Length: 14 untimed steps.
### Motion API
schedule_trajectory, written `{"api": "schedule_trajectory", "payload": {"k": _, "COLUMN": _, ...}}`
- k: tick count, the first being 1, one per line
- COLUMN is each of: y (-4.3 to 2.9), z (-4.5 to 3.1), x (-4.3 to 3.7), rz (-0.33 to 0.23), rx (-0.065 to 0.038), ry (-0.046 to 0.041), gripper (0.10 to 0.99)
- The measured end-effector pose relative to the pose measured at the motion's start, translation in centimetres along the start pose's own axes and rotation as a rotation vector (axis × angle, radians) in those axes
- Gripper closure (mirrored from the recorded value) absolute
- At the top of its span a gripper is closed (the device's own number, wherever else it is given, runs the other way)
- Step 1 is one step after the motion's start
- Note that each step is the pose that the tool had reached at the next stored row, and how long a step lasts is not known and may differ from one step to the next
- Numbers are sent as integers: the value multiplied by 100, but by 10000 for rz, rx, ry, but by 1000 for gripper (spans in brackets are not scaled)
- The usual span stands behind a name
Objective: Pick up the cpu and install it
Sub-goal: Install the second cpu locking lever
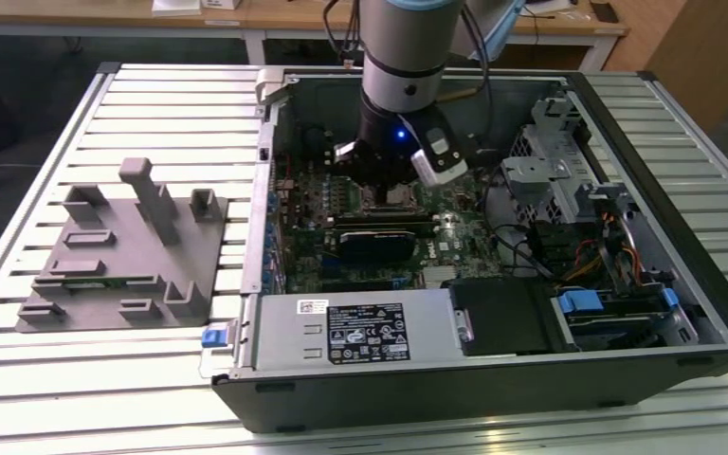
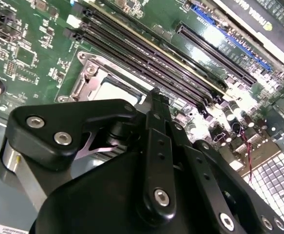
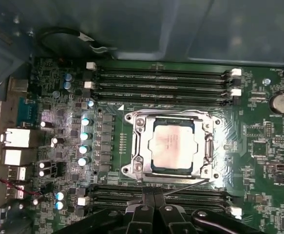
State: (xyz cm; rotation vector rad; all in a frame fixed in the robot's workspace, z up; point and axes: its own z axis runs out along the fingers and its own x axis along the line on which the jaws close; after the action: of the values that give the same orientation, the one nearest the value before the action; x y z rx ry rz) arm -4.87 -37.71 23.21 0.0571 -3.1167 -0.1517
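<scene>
The cpu (image 3: 173,144), a pale silver square chip, lies flat inside the metal-framed socket (image 3: 137,146) on the green motherboard. In the second wrist view a corner of the cpu (image 2: 115,90) shows just beyond the black fingers (image 2: 154,114). My gripper (image 3: 154,201) hovers beside the socket's edge near the memory slots, its two fingers pressed together with nothing between them. In the exterior view the gripper (image 1: 390,185) hangs low inside the open computer case, right over the socket area.
Long black memory slots (image 3: 161,83) run on both sides of the socket. A grey fixture with upright blocks (image 1: 124,246) sits on the slatted table at the exterior view's left. The power supply (image 1: 357,327), drive cage (image 1: 554,171) and cables crowd the case.
</scene>
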Motion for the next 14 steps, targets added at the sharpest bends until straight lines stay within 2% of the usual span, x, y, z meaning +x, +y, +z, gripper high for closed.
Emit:
{"api": "schedule_trajectory", "payload": {"k": 5, "y": -17, "z": 47, "x": 12, "rz": 54, "rx": -43, "ry": -6, "gripper": 980}}
{"api": "schedule_trajectory", "payload": {"k": 8, "y": -21, "z": 72, "x": 17, "rz": 77, "rx": -122, "ry": -11, "gripper": 980}}
{"api": "schedule_trajectory", "payload": {"k": 12, "y": -41, "z": 86, "x": 19, "rz": 94, "rx": -416, "ry": -23, "gripper": 980}}
{"api": "schedule_trajectory", "payload": {"k": 14, "y": -65, "z": 93, "x": 23, "rz": 97, "rx": -501, "ry": -26, "gripper": 980}}
